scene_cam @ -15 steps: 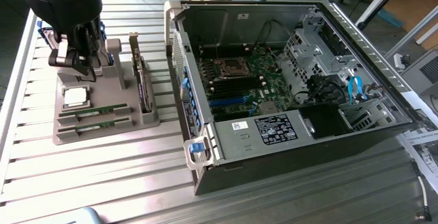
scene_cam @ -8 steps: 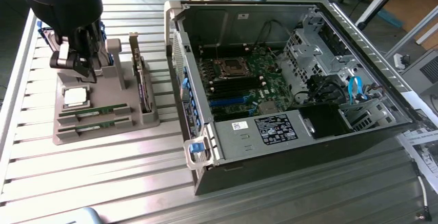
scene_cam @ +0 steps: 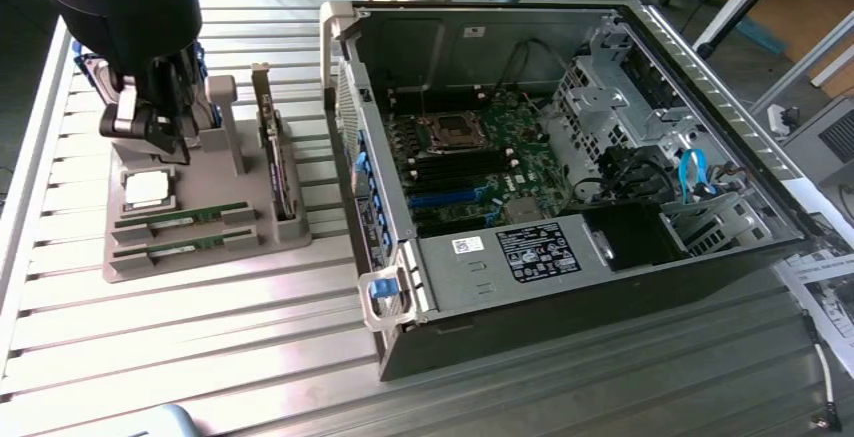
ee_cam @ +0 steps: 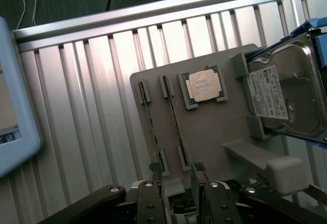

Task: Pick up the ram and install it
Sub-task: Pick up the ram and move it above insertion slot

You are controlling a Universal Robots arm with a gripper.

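1. Two ram sticks are seen standing on edge in the slots of the grey holder point(ee_cam: 214, 132), which rests on the ribbed table point(scene_cam: 200, 357) at the exterior view's left, well apart from the open computer case point(scene_cam: 400, 47).
2. The ram point(scene_cam: 180, 219) nearer the CPU chip point(scene_cam: 147, 189) is taken as the task's thing (the two are alike). The second stick point(scene_cam: 180, 249) lies just beside it.
3. The gripper point(ee_cam: 176, 168) is held above the holder, near one end of the sticks. Its fingers point(ee_cam: 200, 175) are partly open and nothing is gripped between them.
4. Both sticks sit in the holder, so the pick is judged not yet made.
5. The ram is judged to be light, stiff and thin, and easily harmed at its chips and contact edge.
6. A hold across the two flat faces, at mid-length along the exposed upper edge, is judged soundest. An off-centre pinch could let the board tilt.
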